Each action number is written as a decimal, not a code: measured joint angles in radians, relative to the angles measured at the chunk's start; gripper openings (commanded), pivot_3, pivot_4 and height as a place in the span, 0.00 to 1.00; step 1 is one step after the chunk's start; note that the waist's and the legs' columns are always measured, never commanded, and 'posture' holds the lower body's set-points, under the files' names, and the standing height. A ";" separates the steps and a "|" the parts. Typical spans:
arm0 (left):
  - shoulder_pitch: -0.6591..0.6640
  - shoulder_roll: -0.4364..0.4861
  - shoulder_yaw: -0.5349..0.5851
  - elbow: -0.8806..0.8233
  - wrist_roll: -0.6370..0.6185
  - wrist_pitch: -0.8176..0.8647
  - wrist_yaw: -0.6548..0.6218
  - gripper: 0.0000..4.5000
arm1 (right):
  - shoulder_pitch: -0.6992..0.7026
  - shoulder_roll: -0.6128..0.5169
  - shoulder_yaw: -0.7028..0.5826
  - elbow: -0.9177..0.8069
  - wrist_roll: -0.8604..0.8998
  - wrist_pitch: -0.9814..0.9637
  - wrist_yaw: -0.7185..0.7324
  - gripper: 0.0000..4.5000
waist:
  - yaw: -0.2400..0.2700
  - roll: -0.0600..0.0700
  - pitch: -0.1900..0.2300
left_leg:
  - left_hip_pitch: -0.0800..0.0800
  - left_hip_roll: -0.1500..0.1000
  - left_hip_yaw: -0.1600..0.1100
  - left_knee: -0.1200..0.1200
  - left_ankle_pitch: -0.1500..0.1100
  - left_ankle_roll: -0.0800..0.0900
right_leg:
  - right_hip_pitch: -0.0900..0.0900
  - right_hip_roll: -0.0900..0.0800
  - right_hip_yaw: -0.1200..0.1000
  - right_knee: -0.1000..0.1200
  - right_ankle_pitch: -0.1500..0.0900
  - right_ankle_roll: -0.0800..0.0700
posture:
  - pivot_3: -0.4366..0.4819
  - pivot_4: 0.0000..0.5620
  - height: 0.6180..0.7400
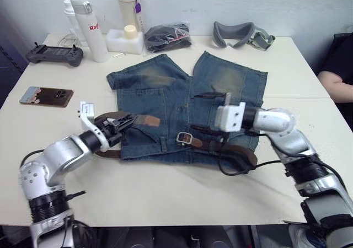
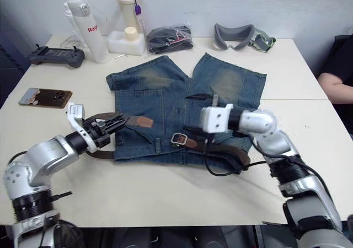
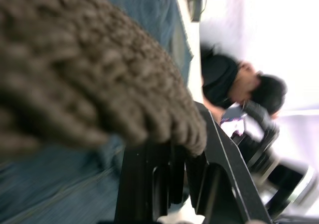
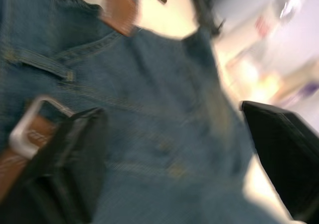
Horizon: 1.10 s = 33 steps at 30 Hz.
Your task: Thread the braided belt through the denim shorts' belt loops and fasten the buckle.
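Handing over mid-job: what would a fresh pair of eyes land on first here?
The denim shorts lie flat mid-table, waistband toward the robot, with the braided belt running along it and the silver buckle near the middle. The left gripper is shut on the belt's free end at the waistband's left corner. The right gripper hangs open over the shorts, just beyond the buckle.

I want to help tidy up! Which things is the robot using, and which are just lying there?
Using:
braided belt
buckle
denim shorts
left tool, shut on the belt
right tool, open above the shorts

Just lying there:
phone
game controller
white bottles
grey goggles
black cloth bundle
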<state>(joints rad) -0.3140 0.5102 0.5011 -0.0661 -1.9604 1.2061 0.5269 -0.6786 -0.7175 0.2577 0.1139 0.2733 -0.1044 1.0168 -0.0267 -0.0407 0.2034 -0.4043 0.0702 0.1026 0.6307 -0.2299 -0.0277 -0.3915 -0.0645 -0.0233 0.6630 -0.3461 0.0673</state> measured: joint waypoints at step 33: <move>0.163 -0.218 -0.306 -0.235 -0.001 -0.331 0.389 0.00 | 0.000 -0.160 -0.016 -0.235 0.038 0.668 0.216 0.99 | 0.011 0.000 0.000 | -0.001 -0.006 0.001 0.000 -0.003 0.005 | 0.002 -0.009 -0.003 -0.005 0.001 0.001 | 0.48 0.27 0.99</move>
<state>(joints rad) -0.1513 0.2922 0.1953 -0.3009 -1.9611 0.8749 0.9158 -0.6790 -0.8776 0.2421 -0.1210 0.3112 0.5639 1.2326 -0.0157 -0.0406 0.2034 -0.4051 0.0642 0.1037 0.6309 -0.2332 -0.0226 -0.3900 -0.0730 -0.0260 0.6583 -0.3453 0.0686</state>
